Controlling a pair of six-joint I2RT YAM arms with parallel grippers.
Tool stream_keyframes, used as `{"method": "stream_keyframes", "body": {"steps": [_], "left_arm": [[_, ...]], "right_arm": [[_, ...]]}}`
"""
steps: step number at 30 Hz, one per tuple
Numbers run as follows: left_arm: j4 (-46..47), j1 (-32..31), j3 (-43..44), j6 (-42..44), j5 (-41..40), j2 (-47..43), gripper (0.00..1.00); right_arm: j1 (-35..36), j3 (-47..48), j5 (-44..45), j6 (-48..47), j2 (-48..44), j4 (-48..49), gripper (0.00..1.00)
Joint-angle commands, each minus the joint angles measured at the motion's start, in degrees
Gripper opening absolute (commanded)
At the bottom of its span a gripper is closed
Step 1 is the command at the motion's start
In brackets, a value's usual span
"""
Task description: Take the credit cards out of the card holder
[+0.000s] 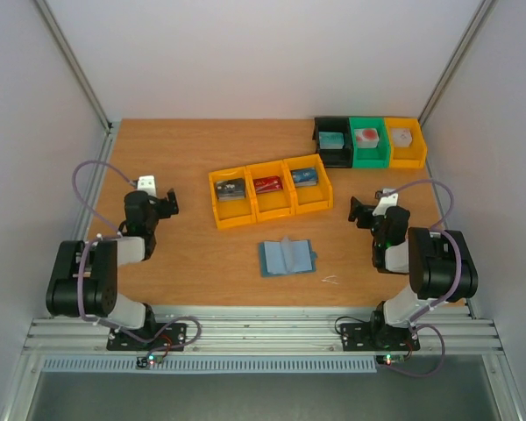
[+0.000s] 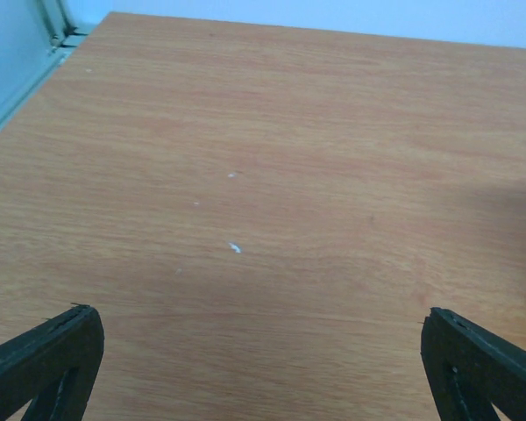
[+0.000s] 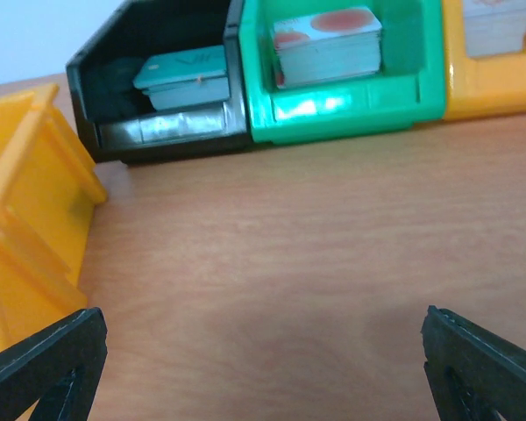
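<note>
Lying open on the wooden table [image 1: 184, 158], the blue wallet [image 1: 287, 257] sits near the front, between the two arms. The three little cards are not in it. The dark grey card [image 1: 232, 189], the red card [image 1: 269, 185] and the blue card [image 1: 304, 176] lie one each in the three yellow bins [image 1: 274, 212], just behind the wallet. So I think the job is at its end. The next move, if any, would only be a check that no card hides inside the wallet; I cannot tell from here. The left gripper [image 1: 168, 204] and the right gripper [image 1: 358, 210] are both spread wide, holding nothing and touching nothing, well away from the wallet.
</note>
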Motion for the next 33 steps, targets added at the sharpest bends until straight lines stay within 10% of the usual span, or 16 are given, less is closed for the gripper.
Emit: {"method": "stream_keyframes", "body": {"steps": [1, 33], "left_arm": [[13.2, -1.7, -1.8, 2.3, -0.8, 4.5, 0.99], [13.4, -1.7, -1.5, 3.2, 0.6, 4.9, 0.99]], "right_arm": [[-0.2, 5.0, -2.9, -2.1, -0.9, -4.2, 0.99], [0.0, 6.2, -3.5, -2.7, -1.0, -6.3, 0.98]]}}
